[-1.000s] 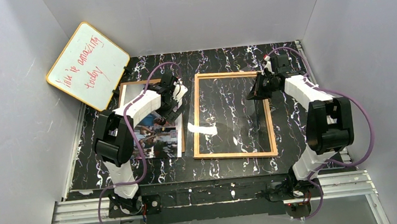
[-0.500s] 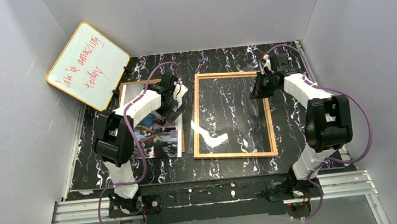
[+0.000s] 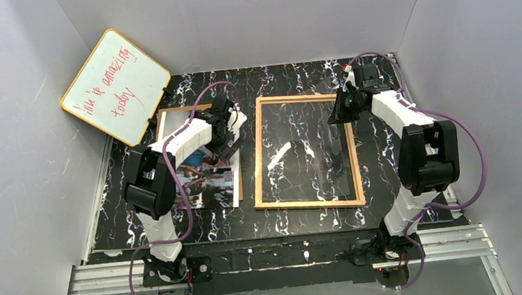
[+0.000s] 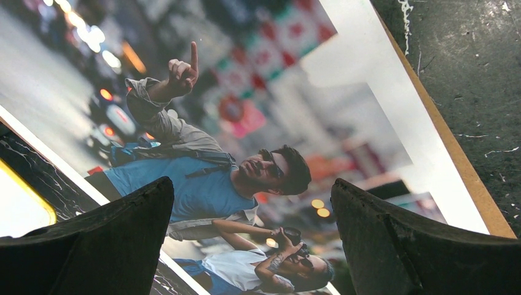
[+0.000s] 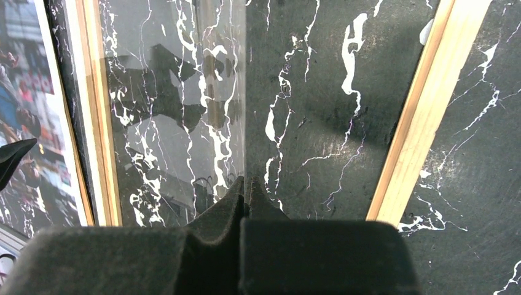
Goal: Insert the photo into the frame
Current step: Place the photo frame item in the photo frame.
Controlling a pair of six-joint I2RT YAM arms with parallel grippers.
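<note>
Photo (image 3: 207,181) partly under left arm (image 3: 186,136)

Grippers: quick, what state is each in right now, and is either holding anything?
Left gripper: open, above the photo, holding nothing.
Right gripper: closed on the edge of the pane.

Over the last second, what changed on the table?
The right gripper, shut on the pane, shifted toward the far edge; the pane's left side, which overhung the frame, pulled back inside it. The left gripper open over the photo, whiteboard: unchanged.
</note>
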